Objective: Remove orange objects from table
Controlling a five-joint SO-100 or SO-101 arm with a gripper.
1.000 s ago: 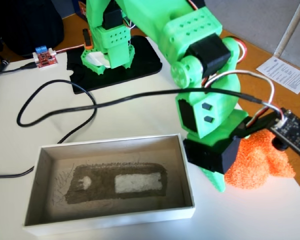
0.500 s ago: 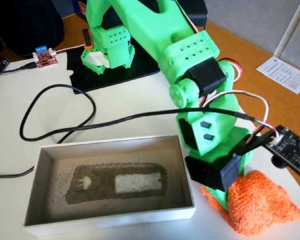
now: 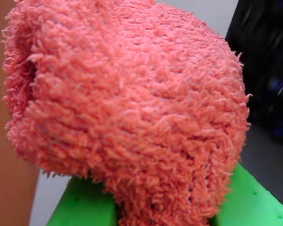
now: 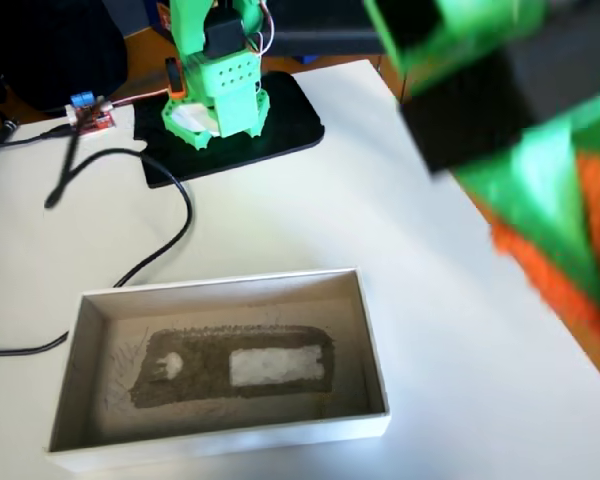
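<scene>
The orange fuzzy knitted lump [image 3: 132,108] fills the wrist view, clamped between the two green jaws of my gripper [image 3: 165,209], which show at the bottom edge. In the fixed view the gripper [image 4: 555,235] is large and blurred at the upper right, close to the camera. It holds the orange lump [image 4: 565,275] in the air over the right edge of the white table [image 4: 380,190]. The lump touches nothing but the jaws.
A shallow white box [image 4: 230,281] with a grey inside lies at the front of the table. The green arm base [image 4: 215,90] stands on a black mat [image 4: 295,120] at the back. A small red circuit board [image 4: 92,116] and black cables [image 4: 175,215] lie at the left.
</scene>
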